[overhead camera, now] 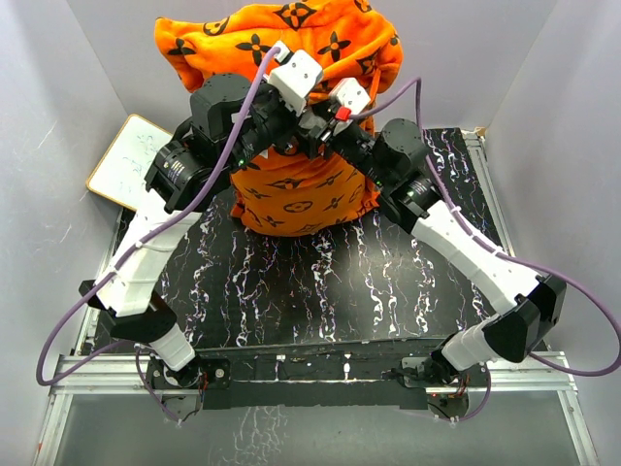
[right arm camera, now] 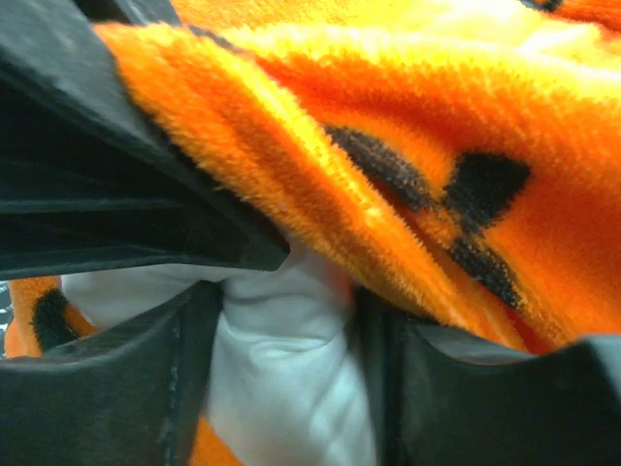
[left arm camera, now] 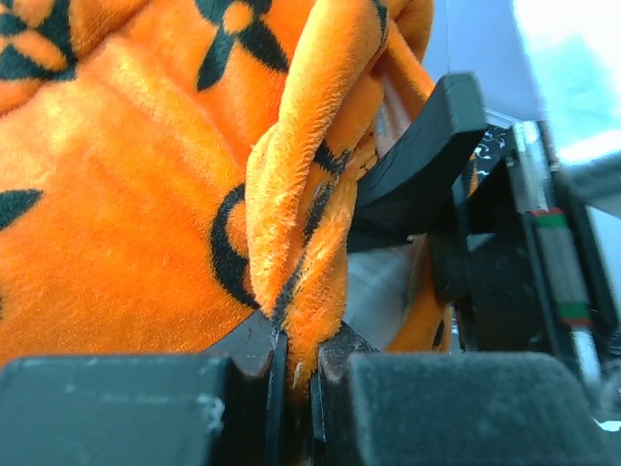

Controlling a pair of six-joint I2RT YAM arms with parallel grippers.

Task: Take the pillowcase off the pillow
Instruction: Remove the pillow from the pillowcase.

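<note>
The left gripper (left arm camera: 296,374) pinches a fold of the pillowcase (left arm camera: 126,223) by its opening, the right gripper (right arm camera: 288,320) is closing on the bulging white pillow (right arm camera: 277,398), both propped at the table's (overhead camera: 320,282) far side; soft, light plush, best pulled by that hem

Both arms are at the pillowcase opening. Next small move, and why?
Probably close the right gripper firmly on the pillow before any pull. The left gripper is shut on a fold of the orange pillowcase, but the right one has white fabric bunched between jaws that stand fairly wide, so a firm hold isn't evident. Pulling now might drag the pillow along.
</note>
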